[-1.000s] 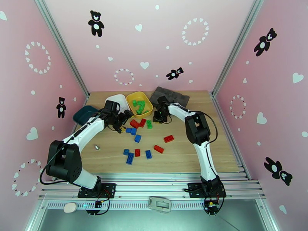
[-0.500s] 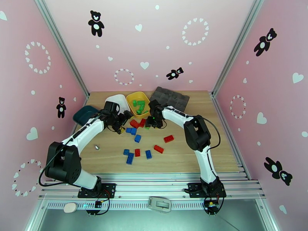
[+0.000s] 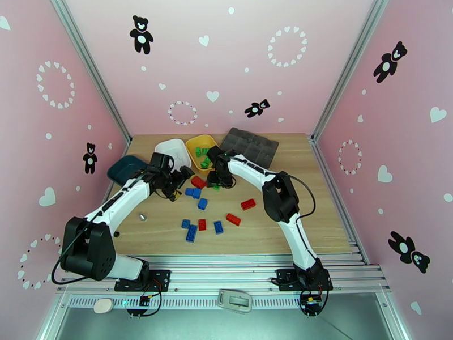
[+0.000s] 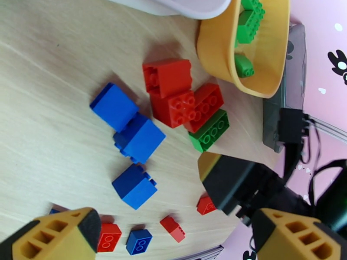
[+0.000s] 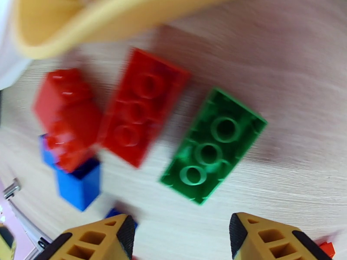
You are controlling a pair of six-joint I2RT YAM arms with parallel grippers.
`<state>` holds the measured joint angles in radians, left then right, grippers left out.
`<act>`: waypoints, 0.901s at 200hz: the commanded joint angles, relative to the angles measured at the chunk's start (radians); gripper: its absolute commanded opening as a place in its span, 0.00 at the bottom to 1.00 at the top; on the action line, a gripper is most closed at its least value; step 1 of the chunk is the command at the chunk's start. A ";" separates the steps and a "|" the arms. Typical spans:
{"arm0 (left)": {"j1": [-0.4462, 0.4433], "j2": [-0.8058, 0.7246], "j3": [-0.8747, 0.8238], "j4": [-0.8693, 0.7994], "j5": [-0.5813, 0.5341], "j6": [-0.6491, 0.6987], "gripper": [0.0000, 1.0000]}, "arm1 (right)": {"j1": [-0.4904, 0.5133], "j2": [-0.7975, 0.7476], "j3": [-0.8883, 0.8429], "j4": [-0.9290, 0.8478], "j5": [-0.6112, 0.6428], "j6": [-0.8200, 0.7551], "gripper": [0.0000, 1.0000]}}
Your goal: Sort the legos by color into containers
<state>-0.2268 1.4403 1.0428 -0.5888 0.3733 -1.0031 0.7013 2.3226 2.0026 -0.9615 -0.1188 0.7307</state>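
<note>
Loose legos lie mid-table: red bricks (image 3: pixel 197 182), blue bricks (image 3: pixel 193 192) and one green brick (image 3: pixel 217 187), with several more red and blue ones nearer the arms (image 3: pixel 202 224). The yellow container (image 3: pixel 192 147) holds green bricks (image 4: pixel 249 18). The white container (image 3: pixel 172 149) sits left of it, the teal container (image 3: pixel 125 167) further left. My left gripper (image 3: pixel 181 183) (image 4: pixel 173 239) is open just left of the red and blue cluster. My right gripper (image 3: pixel 218 180) (image 5: pixel 180 241) hovers open over the green brick (image 5: pixel 214 146), a red brick (image 5: pixel 141 107) beside it.
A dark grey organizer box (image 3: pixel 249 144) lies behind the right arm, touching the yellow container. A small metal piece (image 3: pixel 142 217) rests on the wood by the left arm. The two grippers are close together across the brick cluster.
My right gripper has swung left from the organizer's edge to the green and red bricks, and its jaws have opened. My left arm drew back slightly, uncovering the white container.
</note>
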 commanded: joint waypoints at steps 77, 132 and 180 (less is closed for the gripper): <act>0.026 -0.027 -0.003 -0.031 0.007 0.041 0.98 | 0.021 0.117 0.106 -0.076 0.053 0.034 0.65; 0.036 -0.037 0.003 -0.058 0.008 0.058 0.98 | 0.008 0.193 0.204 -0.113 0.109 0.050 0.61; 0.040 -0.038 0.005 -0.066 0.008 0.061 0.98 | -0.024 0.177 0.190 -0.103 0.130 0.062 0.53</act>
<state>-0.1967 1.4265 1.0412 -0.6292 0.3775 -0.9607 0.7059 2.4786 2.1803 -1.0527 -0.0456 0.7807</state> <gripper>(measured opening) 0.983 0.556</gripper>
